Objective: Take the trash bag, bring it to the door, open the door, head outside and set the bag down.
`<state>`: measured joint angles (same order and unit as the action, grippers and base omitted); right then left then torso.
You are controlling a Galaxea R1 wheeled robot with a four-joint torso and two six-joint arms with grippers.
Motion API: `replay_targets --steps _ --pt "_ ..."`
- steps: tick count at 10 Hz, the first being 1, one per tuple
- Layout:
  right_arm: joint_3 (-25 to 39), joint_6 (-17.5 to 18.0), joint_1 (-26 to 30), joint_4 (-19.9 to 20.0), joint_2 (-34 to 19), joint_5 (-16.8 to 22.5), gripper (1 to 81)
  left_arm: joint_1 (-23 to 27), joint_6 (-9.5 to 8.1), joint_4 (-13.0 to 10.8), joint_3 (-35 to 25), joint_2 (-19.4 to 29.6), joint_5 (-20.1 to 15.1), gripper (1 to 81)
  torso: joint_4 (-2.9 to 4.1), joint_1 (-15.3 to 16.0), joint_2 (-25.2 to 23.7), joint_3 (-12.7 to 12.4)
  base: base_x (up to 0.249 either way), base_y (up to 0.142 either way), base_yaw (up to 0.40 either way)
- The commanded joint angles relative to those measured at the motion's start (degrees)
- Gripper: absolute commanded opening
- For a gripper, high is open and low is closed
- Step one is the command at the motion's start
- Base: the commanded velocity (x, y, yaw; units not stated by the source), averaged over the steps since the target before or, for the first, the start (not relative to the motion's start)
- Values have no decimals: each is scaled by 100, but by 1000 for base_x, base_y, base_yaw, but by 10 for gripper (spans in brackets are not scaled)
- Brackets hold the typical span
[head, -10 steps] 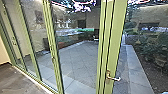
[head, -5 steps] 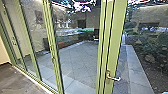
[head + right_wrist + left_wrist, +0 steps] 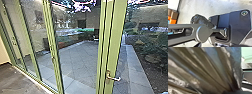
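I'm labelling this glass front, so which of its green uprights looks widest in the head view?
The rightmost upright, with the bright lever handle low on it; the uprights farther left look narrower.

Trash bag, dark, glossy, crinkled plastic (image 3: 197, 19): bulges at one end and narrows beside the robot's body in right wrist view; close up in left wrist view, long folds converge. Contact with floor: cannot tell. Door, green-framed with clear glass (image 3: 116, 37): upright, ahead of the robot; metal lever handle (image 3: 113, 78) roughly level.
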<state>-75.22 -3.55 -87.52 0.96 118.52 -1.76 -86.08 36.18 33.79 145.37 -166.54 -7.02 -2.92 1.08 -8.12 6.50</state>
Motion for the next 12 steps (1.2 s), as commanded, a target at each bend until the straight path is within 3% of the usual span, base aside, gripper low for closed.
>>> replay_targets --steps 1,5,12 --pt "992 3 669 27 -1073 299 811 297 38 57 -35 6 -476 10 0 0 0 0 0 0 0" --pt "1634 47 1345 255 -1855 422 811 297 38 49 -26 -56 -467 10 0 0 0 0 0 0 0" --pt "2047 73 3541 1616 -2610 1949 811 297 29 66 308 -275 -458 10 0 0 0 0 0 0 0"
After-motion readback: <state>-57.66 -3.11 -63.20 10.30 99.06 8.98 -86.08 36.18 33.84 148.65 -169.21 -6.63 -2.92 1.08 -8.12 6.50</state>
